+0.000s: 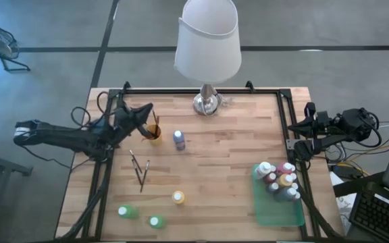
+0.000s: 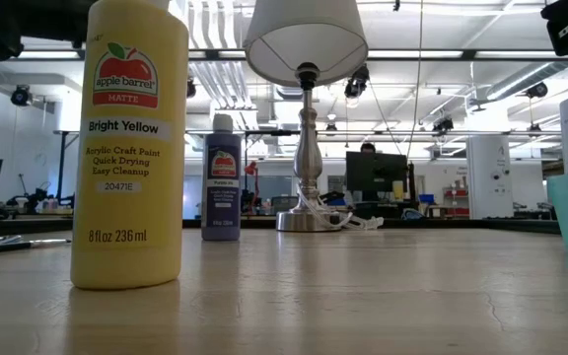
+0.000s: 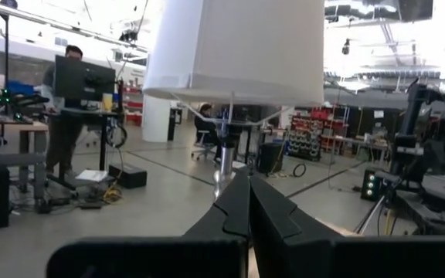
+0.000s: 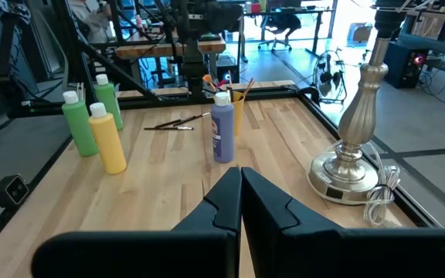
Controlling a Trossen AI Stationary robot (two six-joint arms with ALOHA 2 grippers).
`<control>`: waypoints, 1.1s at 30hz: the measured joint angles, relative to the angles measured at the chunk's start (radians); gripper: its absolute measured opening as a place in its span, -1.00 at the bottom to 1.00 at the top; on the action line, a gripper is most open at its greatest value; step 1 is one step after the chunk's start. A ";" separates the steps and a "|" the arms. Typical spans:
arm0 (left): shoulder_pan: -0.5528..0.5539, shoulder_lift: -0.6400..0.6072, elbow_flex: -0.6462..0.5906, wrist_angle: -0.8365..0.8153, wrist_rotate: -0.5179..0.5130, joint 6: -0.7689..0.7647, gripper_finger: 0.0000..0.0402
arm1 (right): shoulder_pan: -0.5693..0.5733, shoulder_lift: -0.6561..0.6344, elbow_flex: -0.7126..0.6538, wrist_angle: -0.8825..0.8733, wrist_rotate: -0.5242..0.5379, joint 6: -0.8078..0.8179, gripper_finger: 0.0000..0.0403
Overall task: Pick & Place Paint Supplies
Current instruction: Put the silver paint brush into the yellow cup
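High view: lamp (image 1: 207, 40) at rear centre; left pincer (image 1: 148, 108), right pincer (image 1: 310, 108) both together, empty.

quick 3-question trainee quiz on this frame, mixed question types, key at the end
1. True or false: the green tray holds no bottles.
2. How many paint bottles stand loose on the table, outside the tray? A) two B) four C) six
3. Fill in: both end effectors are ____ and hold nothing.

Key:
1. False. Several white-capped bottles stand clustered in it.
2. B. The purple bottle, the yellow bottle and two green bottles.
3. Shut. The left end effector hovers near the orange cup; the right end effector waits at the table's right edge.
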 joint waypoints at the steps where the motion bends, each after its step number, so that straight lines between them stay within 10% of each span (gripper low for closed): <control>1: 0.000 0.000 0.000 -0.009 0.000 -0.004 -0.99 | 0.000 0.000 0.000 0.000 0.000 0.000 -0.96; 16: -0.031 0.018 0.000 -0.080 -0.023 -0.103 -0.99 | 0.000 0.000 0.000 0.000 0.000 0.000 -0.96; 33: -0.208 0.056 0.000 -0.077 -0.352 -0.046 -1.00 | 0.000 0.000 0.000 0.000 0.000 0.000 -0.96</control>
